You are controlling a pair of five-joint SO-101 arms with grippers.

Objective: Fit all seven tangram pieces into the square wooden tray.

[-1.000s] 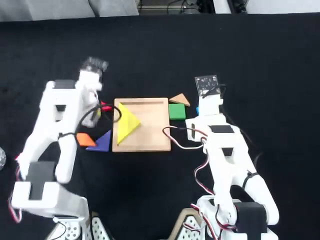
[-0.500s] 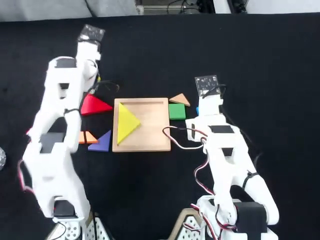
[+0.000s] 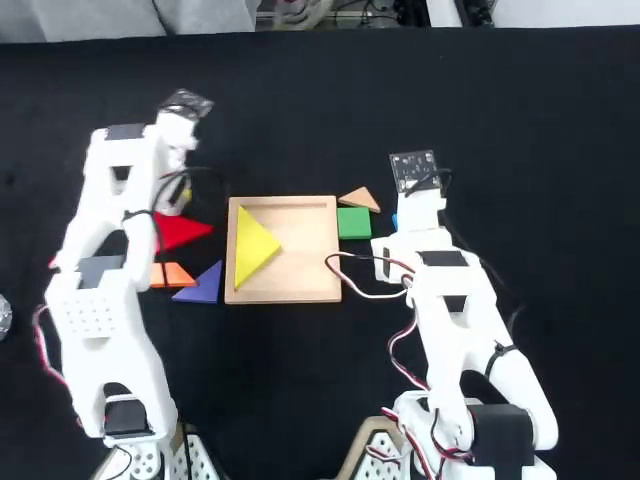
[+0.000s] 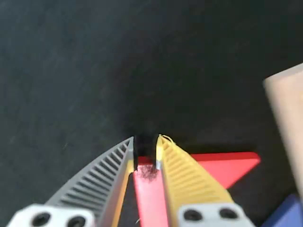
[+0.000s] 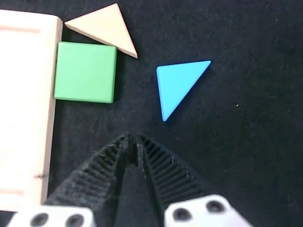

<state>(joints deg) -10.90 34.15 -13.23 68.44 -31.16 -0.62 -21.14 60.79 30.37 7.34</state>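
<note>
Red triangle (image 4: 227, 165) lying under left fingertips (image 4: 182, 175), right fingers (image 5: 163, 168) pressed together, holding nothing, near blue triangle (image 5: 177, 85)

There is room to reach down into the right half of the tray (image 3: 305, 262), where wood shows beside the yellow triangle (image 3: 252, 247). The tray's left side is crowded by the red triangle (image 3: 182, 232), orange piece (image 3: 172, 274), purple triangle (image 3: 205, 285) and left arm (image 3: 110, 195). The green square (image 3: 354, 223) sits just beside its right edge.
</note>
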